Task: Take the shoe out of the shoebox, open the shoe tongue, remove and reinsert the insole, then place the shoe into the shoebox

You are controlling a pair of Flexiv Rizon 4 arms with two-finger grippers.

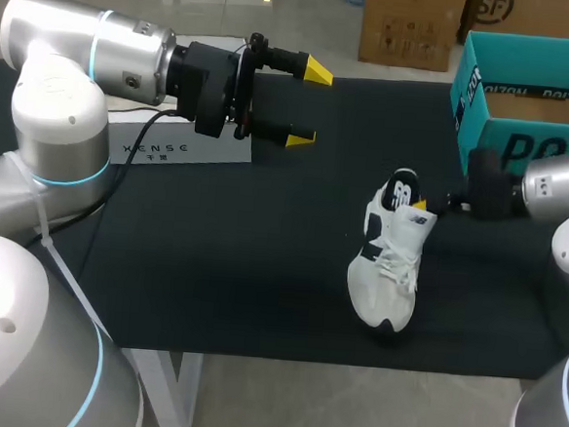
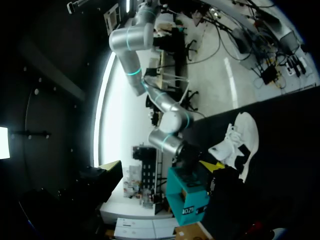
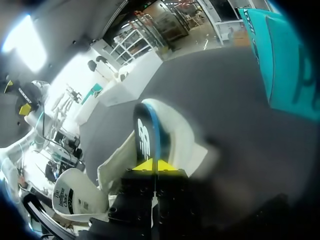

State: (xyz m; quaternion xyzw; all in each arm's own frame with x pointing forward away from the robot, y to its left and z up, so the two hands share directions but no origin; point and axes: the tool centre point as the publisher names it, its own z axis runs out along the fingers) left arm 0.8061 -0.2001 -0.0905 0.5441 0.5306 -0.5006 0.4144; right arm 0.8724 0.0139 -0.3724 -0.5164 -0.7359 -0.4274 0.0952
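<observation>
A white sneaker [image 1: 390, 265] with black patches lies on the black table [image 1: 212, 267], toe toward the front edge and heel raised. My right gripper [image 1: 420, 203] comes in from the right and is shut at the shoe's opening. In the right wrist view its yellow tips [image 3: 151, 165] meet at the edge of the black logo insole. The teal shoebox [image 1: 527, 103] stands open at the back right. My left gripper [image 1: 310, 105] hangs open above the table's back left, far from the shoe [image 2: 241, 142], holding nothing.
A white block [image 1: 182, 148] with lettering sits at the back left under my left arm. The shoebox [image 2: 187, 200] shows beyond the shoe in the left wrist view. Bare black mat lies between the shoe and the left arm.
</observation>
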